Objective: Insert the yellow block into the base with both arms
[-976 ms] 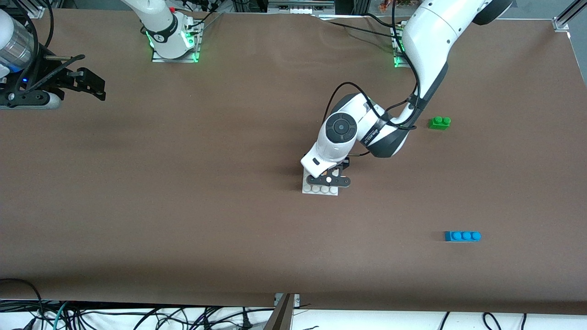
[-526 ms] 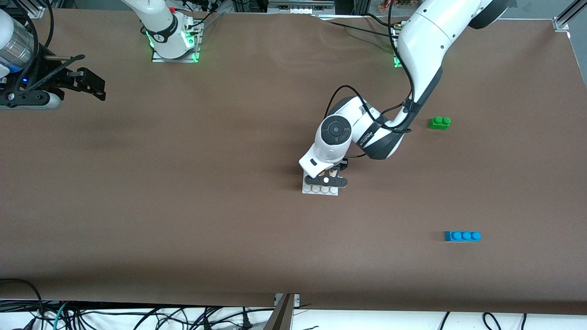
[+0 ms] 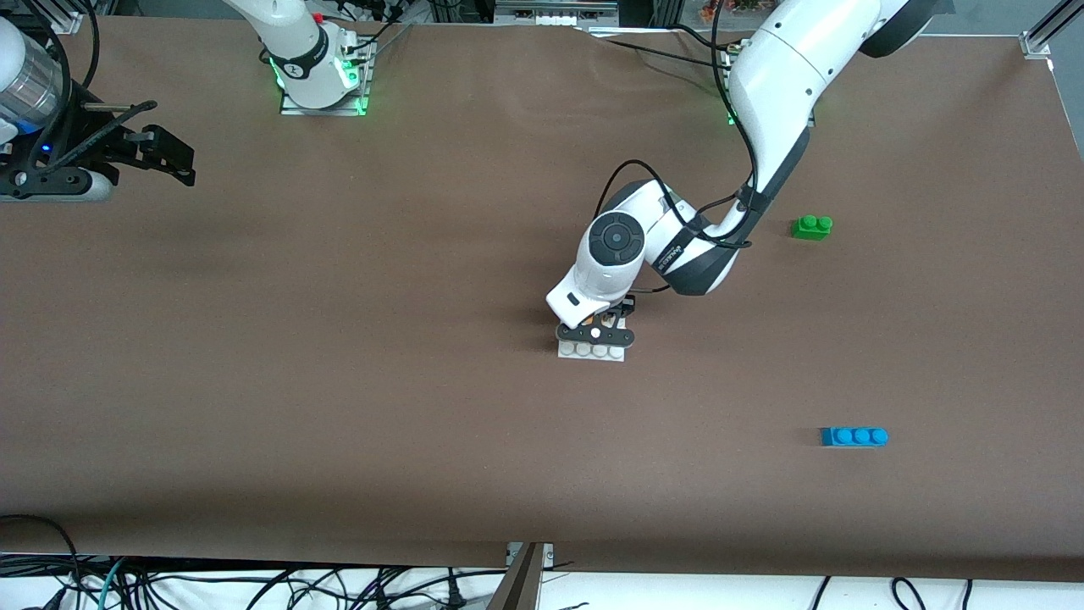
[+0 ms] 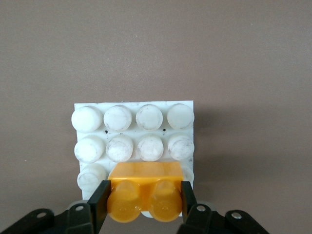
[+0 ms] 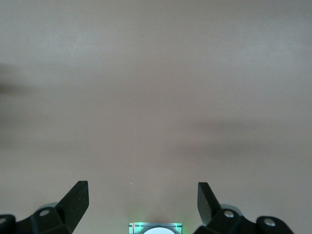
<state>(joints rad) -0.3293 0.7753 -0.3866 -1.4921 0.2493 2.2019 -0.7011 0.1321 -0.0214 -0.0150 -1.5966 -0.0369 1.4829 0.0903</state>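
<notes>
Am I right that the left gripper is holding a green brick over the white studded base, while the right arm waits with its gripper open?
Not quite: the brick in the left gripper is the yellow block, as the left wrist view shows. The green brick lies on the table. The rest holds: it is over the base, and the right gripper waits open.

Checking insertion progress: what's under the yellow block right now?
The base lies under the yellow block, which the left gripper grips over its studs. The block covers the studs beneath, so seating cannot be seen. The right gripper waits, open.
</notes>
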